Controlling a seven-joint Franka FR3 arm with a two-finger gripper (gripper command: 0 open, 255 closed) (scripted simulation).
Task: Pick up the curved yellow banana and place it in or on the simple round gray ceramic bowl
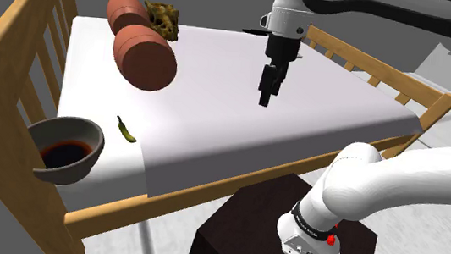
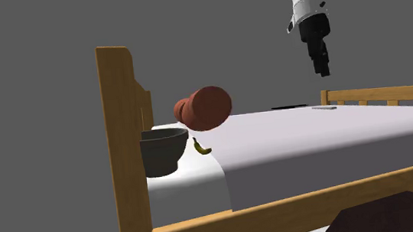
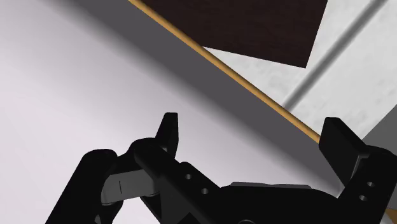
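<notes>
A small curved yellow banana (image 1: 126,129) lies on the white bed (image 1: 243,98) near its corner, just beside a dark grey round bowl (image 1: 64,149). From the second exterior view the banana (image 2: 201,146) lies right of the bowl (image 2: 163,150). My black gripper (image 1: 268,90) hangs well above the bed, far to the shoulder view's right of the banana, and high up (image 2: 321,61) in the second exterior view. In the wrist view its fingers (image 3: 168,130) stand apart, gripper (image 3: 251,137) open and holding nothing, over the sheet and the bed's wooden edge.
Two reddish-brown cylinder pillows (image 1: 142,50) and a brown lumpy object (image 1: 164,18) lie at the head of the bed. A wooden frame (image 1: 13,67) with slatted ends surrounds the mattress. My dark stand (image 1: 265,228) sits beside the bed.
</notes>
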